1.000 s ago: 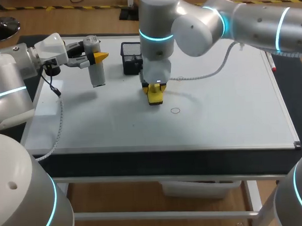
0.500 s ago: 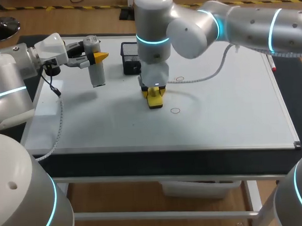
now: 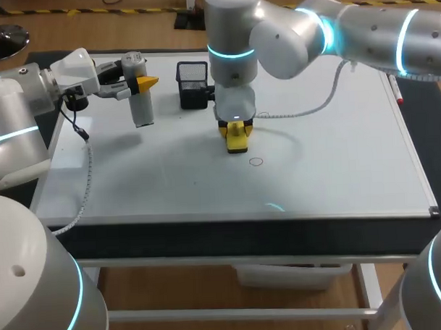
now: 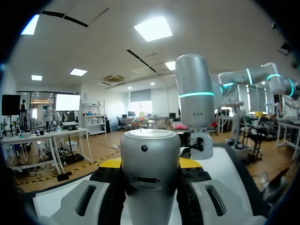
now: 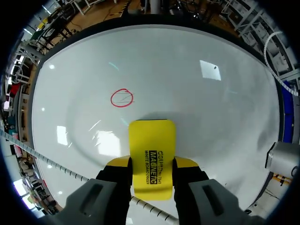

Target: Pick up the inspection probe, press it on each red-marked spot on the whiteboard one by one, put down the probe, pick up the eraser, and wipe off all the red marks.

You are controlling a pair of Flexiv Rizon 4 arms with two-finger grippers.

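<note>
Whiteboard [image 3: 329,168] covers your table. Your right gripper [image 5: 152,161] stands near its middle, fingers clamped on both sides of the yellow eraser [image 5: 152,145], which points down at the board just beside a red circle [image 5: 122,98]. Your left gripper [image 3: 139,84] hangs over the far left corner, closed around the grey probe [image 3: 141,106], held upright above the board near a black basket [image 3: 192,72].

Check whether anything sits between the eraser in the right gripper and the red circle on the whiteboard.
Nothing visible does. The right gripper holds the eraser just short of the red circle, with only bare whiteboard between them. The probe, held in the left gripper, is well off to the side.
</note>
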